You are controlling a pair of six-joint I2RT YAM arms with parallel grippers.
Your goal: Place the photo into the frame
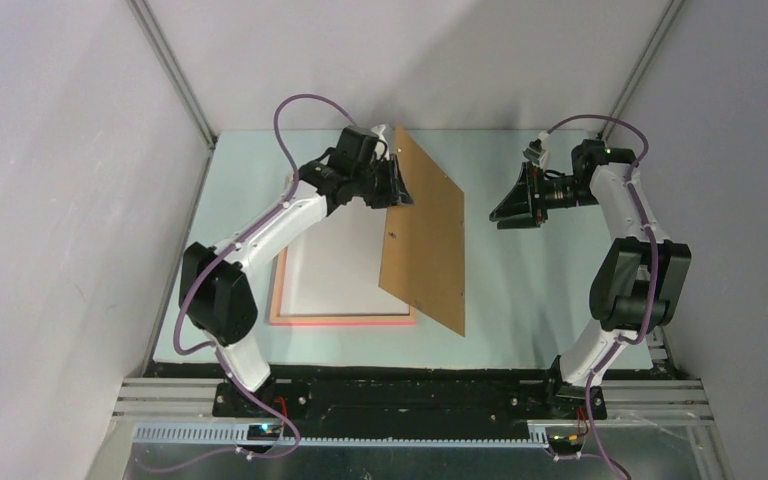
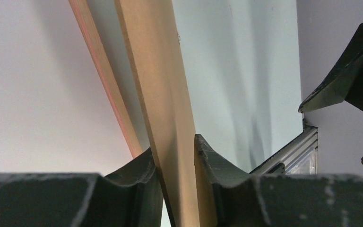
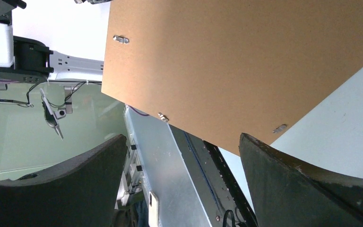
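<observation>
The salmon-pink frame (image 1: 290,318) lies flat on the table at the left. A white sheet (image 1: 340,275) fills it; it looks like the photo's white back, and no printed side shows. My left gripper (image 1: 397,190) is shut on the far top edge of the plain brown backing board (image 1: 425,240) and holds it on edge, tilted, above the frame's right side. In the left wrist view the board (image 2: 160,94) is pinched between the fingers (image 2: 177,156), with the frame's border (image 2: 105,71) behind it. My right gripper (image 1: 515,205) is open and empty to the right of the board (image 3: 236,61).
The pale green table mat (image 1: 530,300) is bounded by grey enclosure walls on the left, right and back. An aluminium rail (image 1: 410,385) runs along the near edge by the arm bases. Small metal clips (image 3: 120,39) sit on the board's face.
</observation>
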